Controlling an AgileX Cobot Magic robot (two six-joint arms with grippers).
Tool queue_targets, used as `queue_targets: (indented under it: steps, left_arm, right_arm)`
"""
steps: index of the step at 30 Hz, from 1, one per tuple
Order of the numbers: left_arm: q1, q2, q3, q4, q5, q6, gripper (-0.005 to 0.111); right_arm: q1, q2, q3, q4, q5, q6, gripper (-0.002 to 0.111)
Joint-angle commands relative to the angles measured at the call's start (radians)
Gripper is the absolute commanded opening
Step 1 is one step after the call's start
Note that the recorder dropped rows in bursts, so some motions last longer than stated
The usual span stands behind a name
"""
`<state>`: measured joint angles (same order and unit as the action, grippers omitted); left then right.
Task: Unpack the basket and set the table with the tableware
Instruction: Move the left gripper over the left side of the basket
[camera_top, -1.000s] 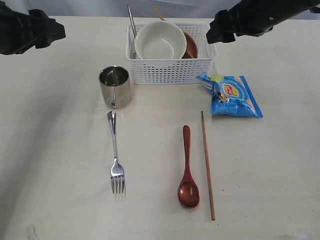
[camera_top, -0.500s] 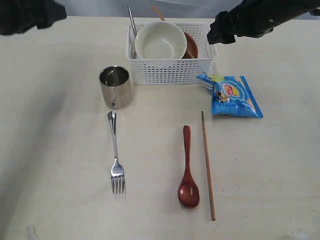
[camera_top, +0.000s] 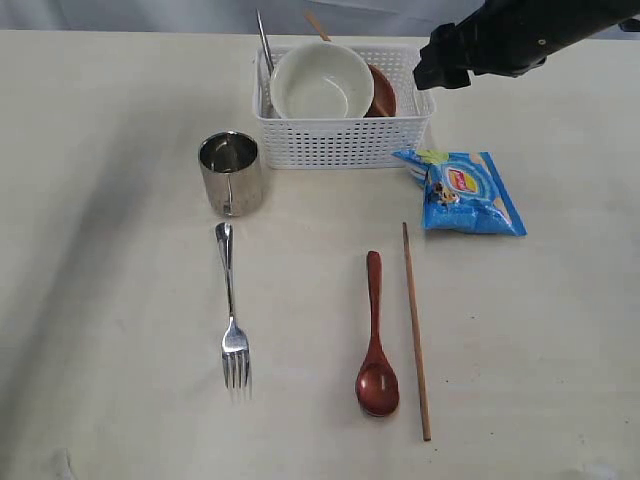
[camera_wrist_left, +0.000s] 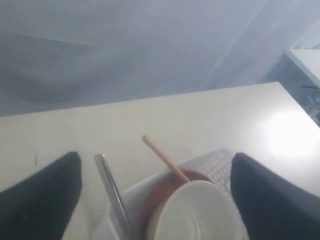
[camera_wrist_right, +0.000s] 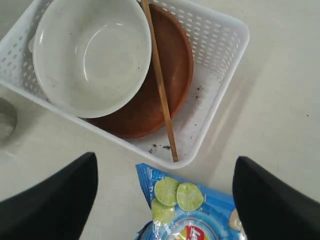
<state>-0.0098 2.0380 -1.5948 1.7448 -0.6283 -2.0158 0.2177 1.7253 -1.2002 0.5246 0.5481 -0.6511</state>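
Notably, left gripper (camera_wrist_left: 155, 167) gone from exterior view; it and right gripper (camera_wrist_right: 165, 162) gape empty near basket (camera_top: 340, 145), which holds bowl (camera_wrist_right: 90, 55), plate (camera_wrist_right: 175, 65), chopstick (camera_wrist_right: 160, 80), knife (camera_wrist_left: 112, 192). Chip bag (camera_top: 465, 190) label apparently illegible.

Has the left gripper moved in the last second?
Yes. The left gripper has drawn back from its spot level with the basket, which stayed put, and gone out past the exterior view's top left edge.
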Motion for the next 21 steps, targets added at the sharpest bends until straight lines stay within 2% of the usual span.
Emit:
queue_targets:
  steps: [1, 7, 21]
  left_arm:
    - [0.001, 0.159, -0.155, 0.0, -0.098, -0.064, 0.076]
    - [0.001, 0.275, -0.262, 0.0, -0.103, -0.087, 0.076]
    - [-0.012, 0.322, -0.267, 0.0, -0.02, -0.05, 0.074]
  right_arm:
    - [-0.007, -0.006, 0.004, 0.002, -0.018, -0.001, 0.071]
    - [-0.007, -0.006, 0.004, 0.002, -0.026, -0.001, 0.071]
    - [-0.005, -0.006, 0.004, 0.002, -0.054, 0.001, 0.071]
